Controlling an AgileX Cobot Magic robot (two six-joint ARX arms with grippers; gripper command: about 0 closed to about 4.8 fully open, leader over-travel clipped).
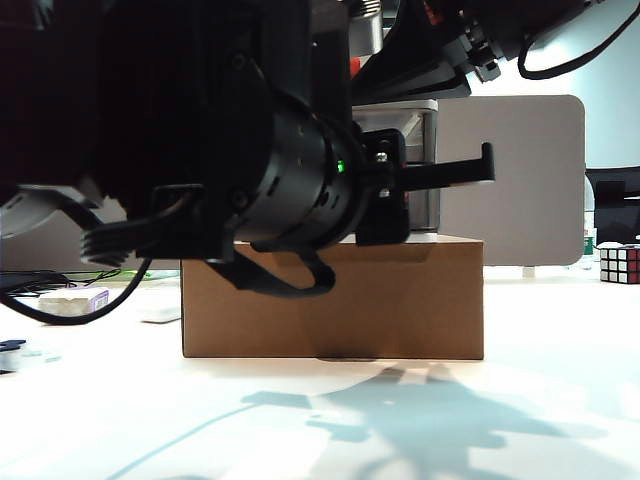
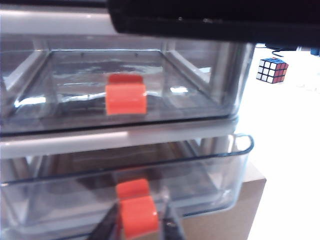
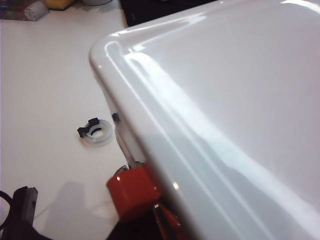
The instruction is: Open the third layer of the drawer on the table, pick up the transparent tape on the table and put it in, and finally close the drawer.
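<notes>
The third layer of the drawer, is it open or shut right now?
Partly open. In the left wrist view the third layer juts forward past the frame, with the left claw closed on its red-orange handle.

Robot lab: white test table (image 1: 560, 400), partition panel (image 1: 520, 180), loose cables (image 1: 40, 310), Rubik's cube (image 1: 619, 264).

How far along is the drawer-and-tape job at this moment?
Nothing is finished yet. In hand: the left end effector grips the orange handle of the third layer, which looks slightly pulled out. The right end effector sits by the cabinet top, empty, whether open or shut unclear. Left: open fully, put in the transparent tape, lying on the table, then close.
</notes>
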